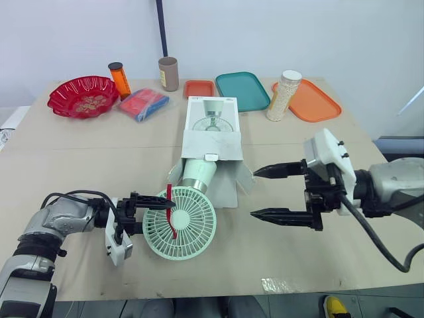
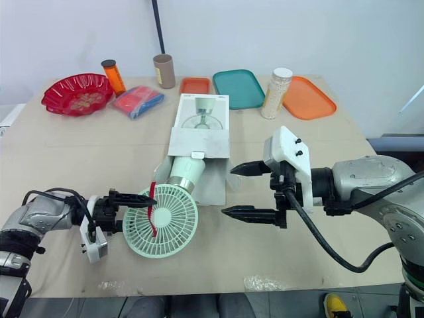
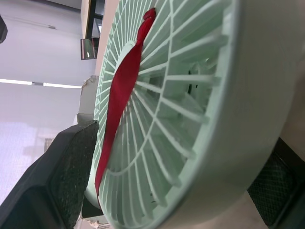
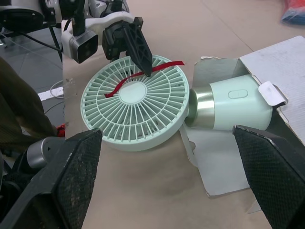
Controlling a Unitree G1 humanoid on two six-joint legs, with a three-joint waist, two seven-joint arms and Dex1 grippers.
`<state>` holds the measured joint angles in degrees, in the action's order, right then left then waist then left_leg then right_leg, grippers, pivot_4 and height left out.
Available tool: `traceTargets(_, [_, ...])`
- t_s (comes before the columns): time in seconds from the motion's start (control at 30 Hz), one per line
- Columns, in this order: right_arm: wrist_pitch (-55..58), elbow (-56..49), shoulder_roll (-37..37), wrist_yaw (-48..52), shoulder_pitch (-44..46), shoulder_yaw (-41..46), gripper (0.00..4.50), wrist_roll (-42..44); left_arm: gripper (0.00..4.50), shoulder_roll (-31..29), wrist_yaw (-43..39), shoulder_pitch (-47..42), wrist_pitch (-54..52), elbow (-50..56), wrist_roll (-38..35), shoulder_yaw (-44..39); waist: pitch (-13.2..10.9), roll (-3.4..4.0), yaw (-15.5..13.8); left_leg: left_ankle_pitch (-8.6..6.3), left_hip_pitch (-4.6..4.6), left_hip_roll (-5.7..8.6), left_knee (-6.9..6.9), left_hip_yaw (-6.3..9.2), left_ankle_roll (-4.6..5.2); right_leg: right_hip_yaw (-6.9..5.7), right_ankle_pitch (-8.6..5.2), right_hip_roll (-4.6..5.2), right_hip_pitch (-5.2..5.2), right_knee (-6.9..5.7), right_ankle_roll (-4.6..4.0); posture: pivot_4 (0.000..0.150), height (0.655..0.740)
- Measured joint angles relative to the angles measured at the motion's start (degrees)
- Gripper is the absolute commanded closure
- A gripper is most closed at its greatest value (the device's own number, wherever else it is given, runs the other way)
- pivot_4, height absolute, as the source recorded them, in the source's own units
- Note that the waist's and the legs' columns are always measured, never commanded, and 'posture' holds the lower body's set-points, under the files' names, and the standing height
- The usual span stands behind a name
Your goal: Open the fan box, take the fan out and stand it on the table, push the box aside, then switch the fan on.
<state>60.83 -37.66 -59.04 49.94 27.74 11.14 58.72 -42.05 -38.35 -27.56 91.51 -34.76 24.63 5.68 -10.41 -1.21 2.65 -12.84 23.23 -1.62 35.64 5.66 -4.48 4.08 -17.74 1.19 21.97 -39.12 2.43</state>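
The mint-green fan lies flat on the table, its round head point(image 1: 189, 226) toward me with a red ribbon point(image 1: 171, 213) across the grille. Its cylindrical base point(image 1: 199, 173) still rests in the mouth of the white fan box point(image 1: 211, 132), whose flaps hang open. My left gripper point(image 1: 159, 207) is shut on the left rim of the fan head, one finger point(image 4: 138, 45) lying on the grille and the other beneath. My right gripper point(image 1: 254, 194) hovers open just right of the box flap, touching nothing.
Along the back of the table stand a red bowl point(image 1: 83, 96), an orange bottle point(image 1: 120, 79), a brown tube point(image 1: 168, 73), a blue-red packet point(image 1: 142, 104), a small orange tray point(image 1: 199, 88), a teal tray point(image 1: 242, 91), a grain jar point(image 1: 283, 96) and an orange tray point(image 1: 311, 99).
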Motion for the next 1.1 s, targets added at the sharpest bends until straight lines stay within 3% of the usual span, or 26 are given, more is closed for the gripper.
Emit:
traceTargets(0.33, [0.5, 0.6, 0.1, -2.7, 0.2, 0.0, 0.02, 2.1, 0.0, -0.4, 9.9, 0.0, 0.0, 1.0, 9.6, -0.5, 0.0, 0.0, 0.0, 0.0, 0.0, 0.0, 0.02, 0.0, 0.01, 0.0, 0.0, 0.0, -0.01, -0.03, 0.0, 0.15, 0.74])
traceTargets(0.53, [0.5, 0.5, 0.1, -3.3, 0.1, -0.2, 0.0, 2.9, 1.85, 0.4, 15.8, -0.4, 0.3, 2.2, 14.9, -2.4, 0.1, -0.02, 0.0, 0.0, 0.0, 0.0, 0.04, 0.0, 0.01, -0.01, 0.0, 0.01, -0.02, -0.03, 0.0, 0.15, 0.74])
traceTargets(0.83, [0.5, 0.5, 0.1, -4.1, 0.0, -0.3, 0.0, 3.1, 1.85, 0.9, 20.8, -1.2, 0.7, 3.0, 19.8, -4.1, 0.2, -0.02, -0.1, 0.0, -0.01, 0.01, 0.09, 0.01, 0.02, -0.06, 0.0, 0.03, -0.07, -0.06, 0.0, 0.15, 0.74])
traceTargets(1.1, [0.5, -0.2, 0.1, -4.1, -0.3, -0.4, 0.0, 3.5, 1.85, 0.6, 21.9, 0.2, -0.3, 5.7, 19.4, -3.9, 0.2, -0.02, 0.0, -0.02, 0.0, 0.0, 0.09, 0.0, 0.04, -0.07, 0.0, 0.03, -0.07, -0.06, 0.0, 0.15, 0.74])
